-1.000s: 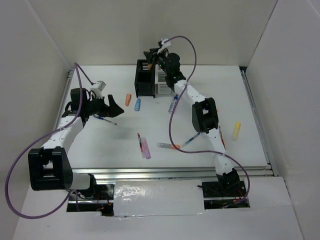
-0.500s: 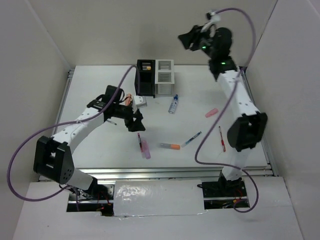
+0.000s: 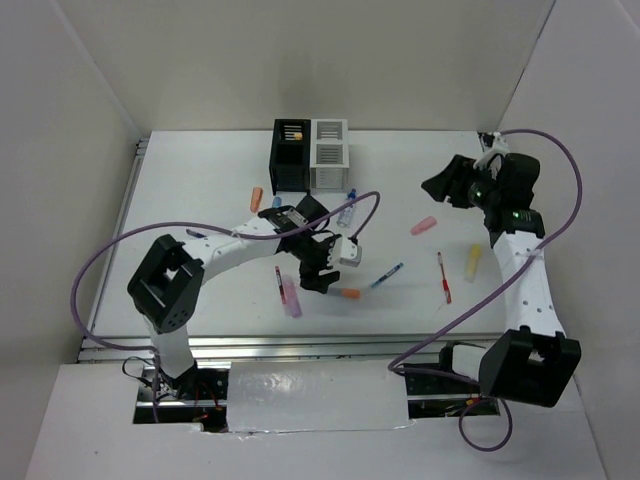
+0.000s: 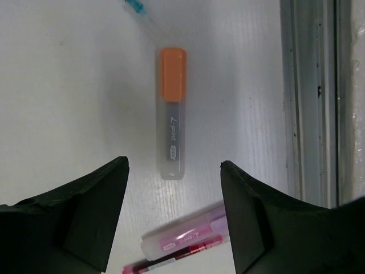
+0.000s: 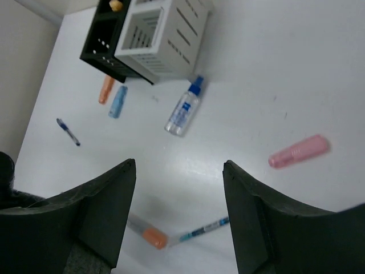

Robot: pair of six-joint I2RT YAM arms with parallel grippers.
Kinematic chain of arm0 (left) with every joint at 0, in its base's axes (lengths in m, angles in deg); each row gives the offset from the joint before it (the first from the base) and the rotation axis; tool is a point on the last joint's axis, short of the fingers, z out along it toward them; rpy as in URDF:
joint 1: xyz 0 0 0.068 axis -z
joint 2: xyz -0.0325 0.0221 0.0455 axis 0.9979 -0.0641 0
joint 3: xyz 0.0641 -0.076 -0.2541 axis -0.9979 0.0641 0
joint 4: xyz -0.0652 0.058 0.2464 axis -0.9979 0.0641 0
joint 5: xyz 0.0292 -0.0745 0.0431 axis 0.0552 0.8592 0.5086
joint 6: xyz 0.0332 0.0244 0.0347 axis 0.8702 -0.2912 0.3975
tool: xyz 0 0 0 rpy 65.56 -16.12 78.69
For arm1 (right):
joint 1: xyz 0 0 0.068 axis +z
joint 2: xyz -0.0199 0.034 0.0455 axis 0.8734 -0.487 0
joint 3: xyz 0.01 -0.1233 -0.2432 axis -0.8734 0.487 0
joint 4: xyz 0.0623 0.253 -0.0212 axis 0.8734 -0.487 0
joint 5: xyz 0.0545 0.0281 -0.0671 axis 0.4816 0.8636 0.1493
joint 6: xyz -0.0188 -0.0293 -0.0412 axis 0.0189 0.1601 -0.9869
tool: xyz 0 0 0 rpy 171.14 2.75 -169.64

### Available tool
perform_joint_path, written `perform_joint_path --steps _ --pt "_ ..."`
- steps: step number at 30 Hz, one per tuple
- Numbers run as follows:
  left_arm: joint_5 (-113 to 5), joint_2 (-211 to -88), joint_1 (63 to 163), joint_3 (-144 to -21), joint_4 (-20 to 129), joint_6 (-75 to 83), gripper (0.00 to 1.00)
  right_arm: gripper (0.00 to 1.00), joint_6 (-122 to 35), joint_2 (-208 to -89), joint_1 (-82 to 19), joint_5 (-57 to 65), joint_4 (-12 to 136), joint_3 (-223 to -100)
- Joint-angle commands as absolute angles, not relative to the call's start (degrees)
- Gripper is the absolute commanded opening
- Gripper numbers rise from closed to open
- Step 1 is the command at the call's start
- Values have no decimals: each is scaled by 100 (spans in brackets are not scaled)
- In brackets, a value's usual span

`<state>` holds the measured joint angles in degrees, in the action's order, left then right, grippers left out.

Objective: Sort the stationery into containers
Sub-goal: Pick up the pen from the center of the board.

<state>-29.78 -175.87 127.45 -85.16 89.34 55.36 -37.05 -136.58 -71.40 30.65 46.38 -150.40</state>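
The joined containers stand at the back: a black box (image 3: 290, 155) with a yellowish item inside and a white box (image 3: 329, 152). My left gripper (image 3: 322, 278) is open and empty, just above a grey marker with an orange cap (image 4: 171, 114), whose end lies between its fingertips. A pink marker (image 4: 182, 237) and a red pen (image 4: 171, 260) lie beside it. My right gripper (image 3: 445, 185) is open and empty, in the air over the table's right side. A clear blue-capped tube (image 5: 183, 108), a pink marker (image 5: 298, 151) and a blue pen (image 5: 202, 230) lie below it.
An orange marker (image 5: 106, 89) and a blue marker (image 5: 118, 101) lie near the front left corner of the black box (image 5: 108, 40), with a short blue pen (image 5: 68, 132) further left. A red pen (image 3: 442, 276) and a yellow marker (image 3: 473, 262) lie at the right. The table's metal rail (image 4: 311, 103) runs close by.
My left arm has reached right and toward the near edge, over the orange-capped marker. My right arm has swung from over the black box to the table's right side.
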Motion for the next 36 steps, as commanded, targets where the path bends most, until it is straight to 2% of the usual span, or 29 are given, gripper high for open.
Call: perform_joint_path --steps 1,14,24,28,36 --pt "-3341 -17951 12964 -8885 9073 5929 77 70 -3824 -13055 -7377 3522 4297 -14852" --pt "-4422 -18576 13686 -8991 8475 5508 68 70 -3815 -12501 -8300 3919 3901 -14227" --pt "-5064 -19436 14143 -10001 9222 5200 64 70 -3815 -12360 -9090 4262 3568 -14447" --pt "-5134 -19841 14204 -10660 9863 5165 62 70 -3859 -12255 -9197 4376 3453 -14491" --pt "-5643 -20210 14442 -11013 10409 5165 55 70 -3886 -12193 -9267 4403 3426 -14429"
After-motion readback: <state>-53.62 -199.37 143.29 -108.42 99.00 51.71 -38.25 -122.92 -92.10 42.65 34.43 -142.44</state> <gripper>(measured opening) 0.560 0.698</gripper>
